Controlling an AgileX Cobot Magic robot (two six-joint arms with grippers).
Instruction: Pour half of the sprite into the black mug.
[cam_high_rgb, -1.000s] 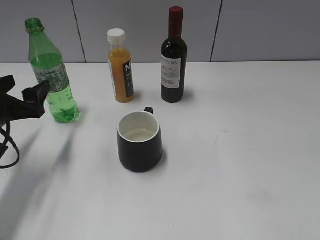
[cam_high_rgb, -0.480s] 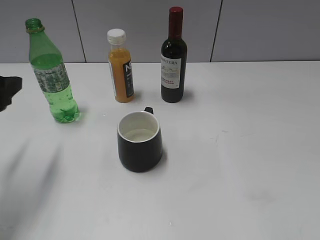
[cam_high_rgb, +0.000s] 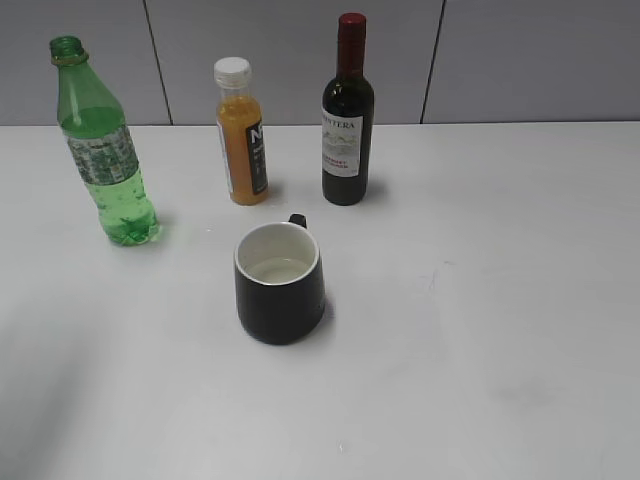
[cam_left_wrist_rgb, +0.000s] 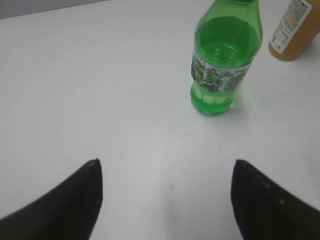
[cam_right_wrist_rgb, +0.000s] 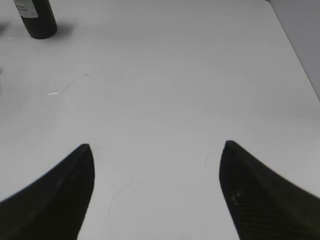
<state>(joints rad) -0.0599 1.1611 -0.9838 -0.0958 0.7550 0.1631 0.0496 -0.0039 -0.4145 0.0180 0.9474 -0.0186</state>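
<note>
The sprite (cam_high_rgb: 105, 150), a tall green bottle with no cap, stands upright at the far left of the white table; it also shows in the left wrist view (cam_left_wrist_rgb: 222, 60). The black mug (cam_high_rgb: 279, 284) stands upright in the middle, handle to the back, with a little clear liquid inside. My left gripper (cam_left_wrist_rgb: 166, 167) is open and empty, well short of the sprite. My right gripper (cam_right_wrist_rgb: 156, 147) is open and empty over bare table. Neither gripper shows in the exterior view.
An orange juice bottle (cam_high_rgb: 240, 132) with a white cap and a dark wine bottle (cam_high_rgb: 347, 112) stand behind the mug. The wine bottle's base shows in the right wrist view (cam_right_wrist_rgb: 35, 17). A grey wall (cam_high_rgb: 500, 60) lies behind the table.
My left gripper drew back from beside the sprite to the left and left the exterior view. The sprite and the mug have not moved.
</note>
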